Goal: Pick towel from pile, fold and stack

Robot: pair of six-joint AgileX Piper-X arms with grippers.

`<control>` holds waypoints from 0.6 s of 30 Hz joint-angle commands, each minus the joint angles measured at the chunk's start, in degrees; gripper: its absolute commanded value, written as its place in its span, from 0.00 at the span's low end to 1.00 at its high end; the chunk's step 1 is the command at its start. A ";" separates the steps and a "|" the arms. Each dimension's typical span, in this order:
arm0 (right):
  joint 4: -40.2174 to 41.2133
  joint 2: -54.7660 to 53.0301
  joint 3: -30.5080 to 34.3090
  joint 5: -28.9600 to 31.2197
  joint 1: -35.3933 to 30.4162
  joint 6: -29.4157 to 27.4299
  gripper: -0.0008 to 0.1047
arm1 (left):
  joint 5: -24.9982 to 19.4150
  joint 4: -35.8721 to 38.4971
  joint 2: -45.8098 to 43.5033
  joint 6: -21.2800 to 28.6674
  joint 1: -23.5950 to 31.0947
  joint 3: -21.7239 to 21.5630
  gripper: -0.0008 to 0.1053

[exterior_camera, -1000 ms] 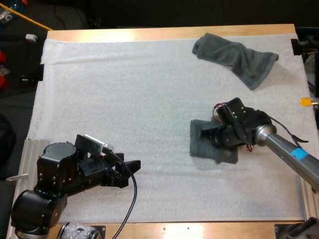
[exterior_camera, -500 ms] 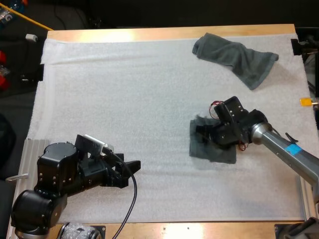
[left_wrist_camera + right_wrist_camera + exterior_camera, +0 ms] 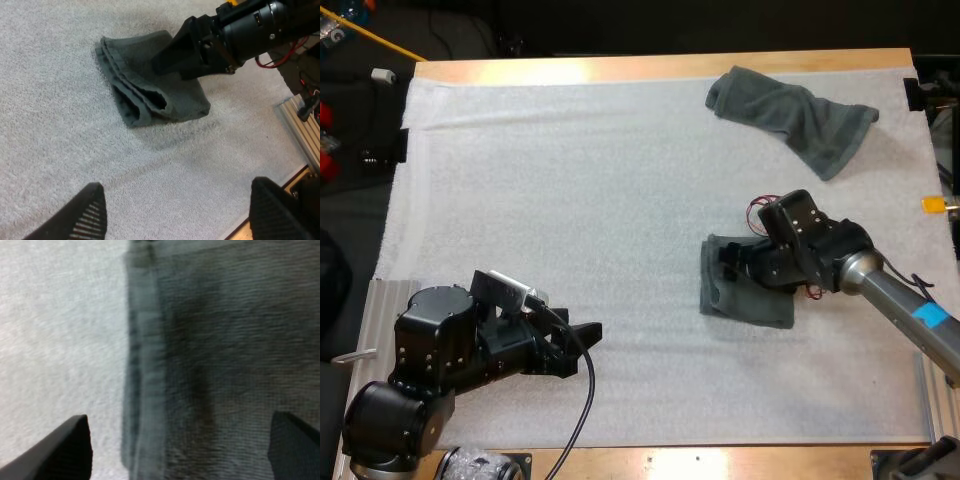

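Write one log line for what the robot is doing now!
right tool: open over folded towel | left tool: open, above mat | crumpled towel: far right

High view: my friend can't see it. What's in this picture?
The right gripper, fingers open, is down at a folded towel on the white mat. A crumpled towel lies near the mat's far right corner. The left gripper is open near the front left, away from both towels.
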 commanded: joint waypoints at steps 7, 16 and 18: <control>-3.71 3.54 -0.31 -3.07 4.21 3.19 0.68 | -0.37 -0.11 0.15 -0.07 0.05 -0.20 0.57; -9.03 6.94 -0.31 -3.47 10.55 5.76 0.68 | -0.37 -0.11 0.15 -0.07 0.05 -0.20 0.57; -9.69 6.94 -0.31 -3.61 11.04 5.91 0.68 | -0.37 -0.11 0.15 -0.07 0.05 -0.20 0.57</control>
